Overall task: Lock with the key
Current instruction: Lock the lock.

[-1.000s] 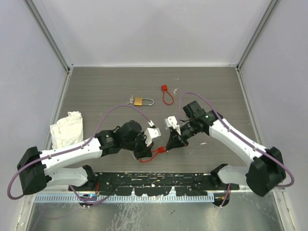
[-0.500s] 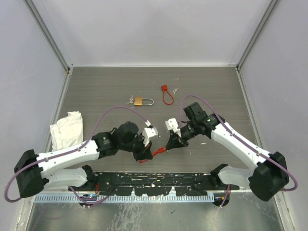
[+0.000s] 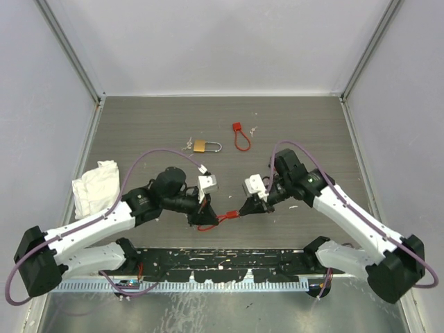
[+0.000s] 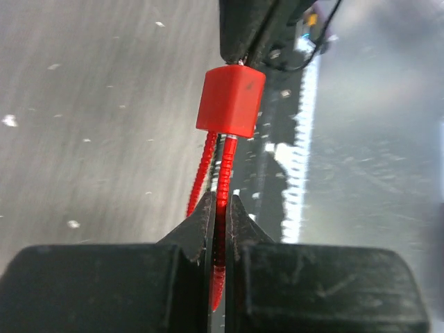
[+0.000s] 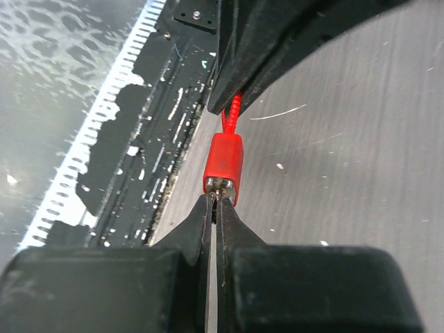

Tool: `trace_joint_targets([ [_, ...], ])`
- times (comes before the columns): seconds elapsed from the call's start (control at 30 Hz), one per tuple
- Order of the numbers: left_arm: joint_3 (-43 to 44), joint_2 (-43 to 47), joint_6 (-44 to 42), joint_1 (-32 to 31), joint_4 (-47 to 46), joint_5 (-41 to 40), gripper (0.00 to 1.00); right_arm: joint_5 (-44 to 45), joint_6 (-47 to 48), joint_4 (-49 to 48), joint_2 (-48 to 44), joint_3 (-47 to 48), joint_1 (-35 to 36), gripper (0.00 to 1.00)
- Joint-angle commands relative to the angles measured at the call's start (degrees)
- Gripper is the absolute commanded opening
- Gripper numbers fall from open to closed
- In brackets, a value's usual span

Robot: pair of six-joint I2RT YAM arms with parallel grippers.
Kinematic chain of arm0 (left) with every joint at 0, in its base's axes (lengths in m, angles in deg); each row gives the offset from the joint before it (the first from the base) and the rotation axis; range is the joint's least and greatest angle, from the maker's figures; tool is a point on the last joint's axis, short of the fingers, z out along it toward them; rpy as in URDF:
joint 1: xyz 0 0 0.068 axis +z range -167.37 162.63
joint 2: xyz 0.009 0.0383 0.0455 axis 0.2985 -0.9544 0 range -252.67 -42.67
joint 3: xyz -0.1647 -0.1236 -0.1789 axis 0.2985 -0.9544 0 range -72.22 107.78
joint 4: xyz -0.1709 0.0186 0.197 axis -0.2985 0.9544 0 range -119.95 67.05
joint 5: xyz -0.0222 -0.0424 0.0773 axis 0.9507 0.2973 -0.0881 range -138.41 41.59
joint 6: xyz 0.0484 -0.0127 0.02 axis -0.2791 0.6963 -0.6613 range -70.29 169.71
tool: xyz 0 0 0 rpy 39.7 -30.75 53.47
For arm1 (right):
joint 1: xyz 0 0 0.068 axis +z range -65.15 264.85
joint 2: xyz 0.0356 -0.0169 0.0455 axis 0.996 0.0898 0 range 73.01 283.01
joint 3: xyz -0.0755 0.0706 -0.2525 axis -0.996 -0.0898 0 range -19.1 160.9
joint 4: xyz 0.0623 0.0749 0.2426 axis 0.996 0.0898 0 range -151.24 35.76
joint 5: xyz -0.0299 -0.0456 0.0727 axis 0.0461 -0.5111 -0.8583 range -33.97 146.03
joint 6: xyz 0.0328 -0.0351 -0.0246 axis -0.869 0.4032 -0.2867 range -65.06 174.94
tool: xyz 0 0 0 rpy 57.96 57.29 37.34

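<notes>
From above, both arms reach toward each other over the near part of the counter, with a red cable lock held up between them. The left hand has one end and the right hand the other. Farther back a brass padlock lies with a tiny silvery bunch just beside it. A second red cable lock lies to its right, and a white cloth sits at the left edge.

In the left wrist view, the left hand is closed tight on the ribbed red cable, with the pads pressing it from both sides. The square lock body stands just beyond the fingertips. The tips of the right hand meet its far end.

In the right wrist view, the right hand is pinched almost fully together at the near end of the lock body. A glint of silver metal shows there, which is taken to be the key. The rest of it is hidden between the pads, so I cannot tell how far it sits in the lock. The left hand holds the cable beyond.
</notes>
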Motion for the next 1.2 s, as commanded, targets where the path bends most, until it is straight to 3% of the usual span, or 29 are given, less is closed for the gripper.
trace_joint_targets([
  [0.0,-0.3,-3.6,18.5,8.6,-10.7,26.7,0.0,7.7,4.5,2.0,-6.4,-1.9,1.6,0.01],
  [0.07,0.9,-5.9,21.1,9.9,-12.0,28.9,0.0,9.0,4.8,2.0,-6.5,-1.6,1.6,0.01],
  [0.13,3.2,-6.9,14.9,9.9,-4.9,25.4,0.0,9.3,3.5,2.0,-6.1,-1.2,1.6,0.01],
  [0.2,5.2,-6.3,8.4,9.4,2.6,17.1,0.0,8.4,0.9,1.4,-5.5,-1.1,1.6,0.01],
  [0.27,6.6,-4.6,1.6,6.7,8.3,2.6,0.0,7.2,-4.5,0.2,-4.1,-0.9,1.1,0.01],
  [0.43,1.3,4.7,-12.9,-10.1,2.2,-23.3,0.0,-3.1,-11.0,1.5,3.2,1.3,-3.8,0.01],
  [0.5,-0.7,6.4,-16.9,-14.5,0.5,-28.8,0.0,-6.0,-9.4,5.1,6.4,3.1,-4.8,0.01],
  [0.6,-0.7,6.7,-16.4,-14.7,2.9,-31.3,0.0,-7.1,-3.9,10.2,8.6,4.9,-4.9,0.01],
  [0.67,-0.7,6.9,-13.0,-12.1,4.0,-27.8,0.0,-6.2,-2.4,10.4,7.5,4.8,-4.9,0.01],
  [0.83,-0.4,5.6,1.3,5.0,0.8,-0.7,0.0,0.0,-4.2,6.0,0.6,3.9,-4.3,0.01],
  [0.9,-0.7,2.9,9.5,12.3,-4.4,15.0,0.0,3.7,-3.7,4.7,-2.1,3.9,-2.7,0.01],
  [0.97,-1.0,-0.6,18.2,16.4,-10.2,23.0,0.0,8.1,-3.3,3.4,-4.4,3.5,-1.2,0.01],
  [1.07,0.1,-4.4,21.3,16.9,-11.9,25.6,0.0,13.7,-4.0,1.6,-6.0,3.9,-0.2,0.01],
  [1.17,1.5,-4.2,16.0,16.0,-6.9,20.6,0.0,14.0,-6.4,1.0,-5.7,4.6,-0.2,0.01],
])
